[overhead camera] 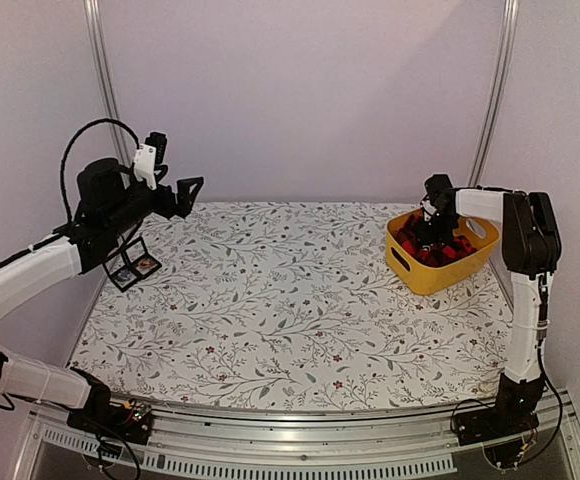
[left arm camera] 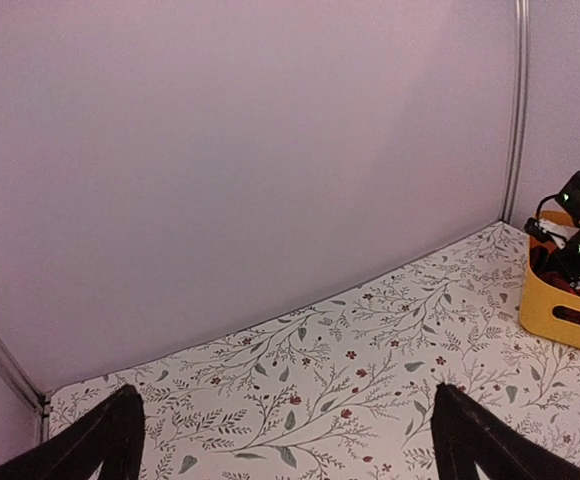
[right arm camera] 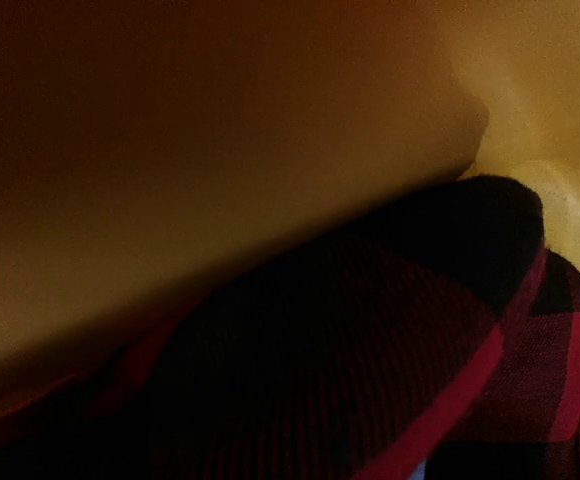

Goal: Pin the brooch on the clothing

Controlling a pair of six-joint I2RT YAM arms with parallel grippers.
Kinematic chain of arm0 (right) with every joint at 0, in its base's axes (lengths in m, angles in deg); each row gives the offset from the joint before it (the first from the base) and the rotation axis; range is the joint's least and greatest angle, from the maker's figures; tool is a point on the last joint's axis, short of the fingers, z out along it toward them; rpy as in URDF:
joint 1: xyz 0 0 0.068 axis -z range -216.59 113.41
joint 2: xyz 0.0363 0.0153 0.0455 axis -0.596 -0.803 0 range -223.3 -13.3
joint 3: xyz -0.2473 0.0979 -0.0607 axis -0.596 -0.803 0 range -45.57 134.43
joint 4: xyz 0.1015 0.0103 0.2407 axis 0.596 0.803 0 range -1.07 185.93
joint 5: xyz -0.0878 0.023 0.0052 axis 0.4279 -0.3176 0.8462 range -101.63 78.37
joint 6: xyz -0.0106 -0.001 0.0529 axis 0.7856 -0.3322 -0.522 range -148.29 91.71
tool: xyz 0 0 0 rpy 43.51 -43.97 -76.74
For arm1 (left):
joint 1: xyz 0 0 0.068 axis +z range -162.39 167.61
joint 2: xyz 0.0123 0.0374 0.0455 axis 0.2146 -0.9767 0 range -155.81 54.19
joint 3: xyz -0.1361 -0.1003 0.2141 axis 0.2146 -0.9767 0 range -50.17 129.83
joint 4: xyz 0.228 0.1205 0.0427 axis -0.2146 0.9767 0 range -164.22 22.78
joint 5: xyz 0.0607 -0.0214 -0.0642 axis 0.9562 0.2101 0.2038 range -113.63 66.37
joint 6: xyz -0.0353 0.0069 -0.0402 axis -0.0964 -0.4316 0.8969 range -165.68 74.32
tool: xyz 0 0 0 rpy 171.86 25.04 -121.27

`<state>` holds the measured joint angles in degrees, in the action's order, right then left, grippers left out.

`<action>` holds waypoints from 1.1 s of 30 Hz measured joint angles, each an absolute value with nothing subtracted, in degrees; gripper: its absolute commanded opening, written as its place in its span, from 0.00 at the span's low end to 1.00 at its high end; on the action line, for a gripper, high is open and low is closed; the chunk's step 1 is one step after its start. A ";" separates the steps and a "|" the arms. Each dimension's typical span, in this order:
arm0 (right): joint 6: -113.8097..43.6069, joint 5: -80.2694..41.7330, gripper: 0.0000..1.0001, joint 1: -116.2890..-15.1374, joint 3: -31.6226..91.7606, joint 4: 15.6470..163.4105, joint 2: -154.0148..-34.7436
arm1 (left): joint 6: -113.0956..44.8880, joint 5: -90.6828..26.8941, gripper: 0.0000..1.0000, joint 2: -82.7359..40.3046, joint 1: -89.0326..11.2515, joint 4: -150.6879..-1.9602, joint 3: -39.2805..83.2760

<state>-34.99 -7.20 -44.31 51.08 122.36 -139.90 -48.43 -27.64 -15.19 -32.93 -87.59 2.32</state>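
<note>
Clothing [overhead camera: 450, 250] lies bundled inside the yellow basket [overhead camera: 438, 278]. The right gripper [overhead camera: 431, 238] dips into that basket, and I cannot tell how its jaws stand. The left gripper [overhead camera: 186, 190] hovers far from the basket, fingers [left arm camera: 110, 440] apart.

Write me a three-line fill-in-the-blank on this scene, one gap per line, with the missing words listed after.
1. The checked shirt lies bunched in a ___ basket.
2. The right gripper reaches down into that basket, close against the shirt's black and ___ checks.
3. The left gripper hangs above the floral table cover with its jaws wide ___.

Missing words: yellow; red; open
</note>
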 measured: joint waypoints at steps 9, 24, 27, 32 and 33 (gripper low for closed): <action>-33.11 0.91 0.00 -44.31 64.01 133.77 -134.20 | -47.44 -29.72 1.00 -15.19 -33.14 -86.45 2.32; -20.34 -24.40 0.00 -78.30 64.87 89.62 -105.57 | -47.20 -26.05 1.00 -14.45 -33.23 -85.88 2.25; -19.86 -28.53 0.00 -80.22 67.01 85.88 -111.12 | -47.51 -24.34 1.00 -12.51 -33.23 -85.82 1.68; -21.61 -26.96 0.16 -78.85 60.58 85.51 -117.50 | -48.51 -21.72 1.00 -8.24 -33.23 -85.64 -0.28; -22.11 -27.53 0.46 -78.58 57.74 86.02 -118.73 | -48.71 -21.44 1.00 -7.46 -33.23 -85.60 -0.87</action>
<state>-22.11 -27.53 -78.58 57.74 86.02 -118.73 -48.71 -21.44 -7.46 -33.23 -85.60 -0.87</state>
